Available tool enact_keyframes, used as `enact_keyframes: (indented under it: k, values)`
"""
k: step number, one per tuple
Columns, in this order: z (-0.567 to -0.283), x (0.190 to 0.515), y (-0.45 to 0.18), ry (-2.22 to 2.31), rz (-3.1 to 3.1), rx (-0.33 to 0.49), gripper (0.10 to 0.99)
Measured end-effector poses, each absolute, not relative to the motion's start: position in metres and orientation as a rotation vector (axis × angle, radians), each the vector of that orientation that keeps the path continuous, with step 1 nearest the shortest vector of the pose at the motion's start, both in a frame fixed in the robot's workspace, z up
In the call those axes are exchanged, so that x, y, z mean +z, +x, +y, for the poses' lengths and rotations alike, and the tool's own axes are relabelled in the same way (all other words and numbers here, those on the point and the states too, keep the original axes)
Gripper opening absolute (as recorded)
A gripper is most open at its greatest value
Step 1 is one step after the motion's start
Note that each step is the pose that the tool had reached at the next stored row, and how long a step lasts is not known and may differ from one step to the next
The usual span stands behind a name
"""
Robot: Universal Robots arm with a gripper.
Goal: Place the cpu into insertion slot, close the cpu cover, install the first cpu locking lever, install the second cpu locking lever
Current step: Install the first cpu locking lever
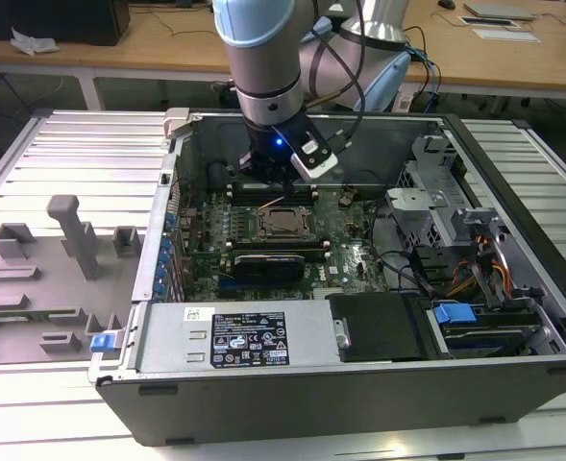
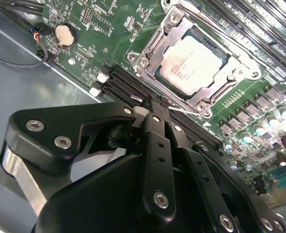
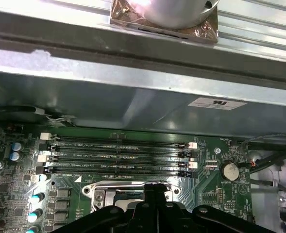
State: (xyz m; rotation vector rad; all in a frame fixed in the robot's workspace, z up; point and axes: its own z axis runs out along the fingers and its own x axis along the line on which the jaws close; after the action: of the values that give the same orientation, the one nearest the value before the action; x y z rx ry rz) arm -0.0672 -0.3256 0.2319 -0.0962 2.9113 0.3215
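The cpu [image 2: 191, 65], pale and silvery, lies in the insertion slot [image 1: 266, 226] on the green board inside the open computer case. The cpu cover [image 2: 169, 24], a silver frame, lies flat around it, and the chip shows through its window. My gripper [image 2: 152, 103] hangs just beside the socket's edge on the memory-slot side, its black fingers [image 2: 155, 131] shut together. A thin wire lever [image 2: 189, 111] runs along that edge right at the fingertips; I cannot tell whether they touch it. In the first wrist view the gripper [image 3: 155, 191] stands over the socket frame.
Long black memory slots [image 3: 118, 155] run between the socket and the case wall [image 3: 133, 92]. A coin battery [image 2: 63, 34] sits nearby. A black card [image 1: 268, 261], the power supply [image 1: 234, 336] and a drive cage [image 1: 436, 202] crowd the case. Grey fixture blocks [image 1: 71, 235] stand at the exterior view's left.
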Motion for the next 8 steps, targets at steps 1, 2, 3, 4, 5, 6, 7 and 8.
enact_keyframes:
  k: [1, 2, 3, 4, 5, 6, 7, 8]
  values:
    - [-0.3255, 0.2301, -0.0674, -0.097, 2.908, 0.321, 0.106]
    - [-0.3251, 0.2293, -0.0675, -0.097, 2.907, 0.321, 0.106]
    - [-0.3244, 0.2289, -0.0676, -0.097, 2.907, 0.321, 0.106]
    - [-0.3231, 0.2286, -0.0678, -0.097, 2.907, 0.320, 0.106]
    - [-0.3221, 0.2285, -0.0679, -0.097, 2.907, 0.320, 0.106]
    - [-0.3209, 0.2283, -0.0680, -0.097, 2.907, 0.320, 0.106]
    - [-0.3198, 0.2282, -0.0681, -0.097, 2.907, 0.319, 0.106]
    - [-0.3185, 0.2280, -0.0683, -0.097, 2.907, 0.319, 0.106]
